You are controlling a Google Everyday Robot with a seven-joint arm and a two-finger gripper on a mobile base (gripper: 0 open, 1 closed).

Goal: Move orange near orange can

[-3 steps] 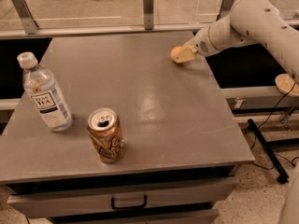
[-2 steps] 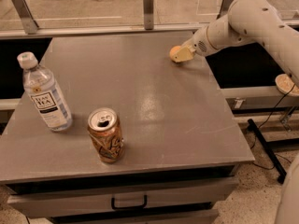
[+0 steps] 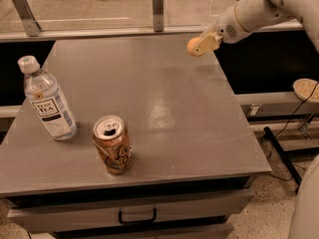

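Note:
The orange (image 3: 192, 46) is a small round fruit held in my gripper (image 3: 199, 45) above the far right part of the grey table (image 3: 149, 98). The gripper's pale fingers are shut on it, and the white arm reaches in from the upper right. The orange can (image 3: 112, 144) stands upright near the table's front left, orange-brown with pale print and a silver pull-tab top. The gripper and the orange are far from the can, across the table to its upper right.
A clear tea bottle (image 3: 47, 100) with a white cap stands left of the can. A drawer with a black handle (image 3: 137, 216) sits under the tabletop. A railing (image 3: 158, 4) runs behind the table. A bowl (image 3: 307, 89) sits on a ledge at right.
The gripper has lifted the orange off the tabletop and holds it a little higher than before. The can and bottle have not moved.

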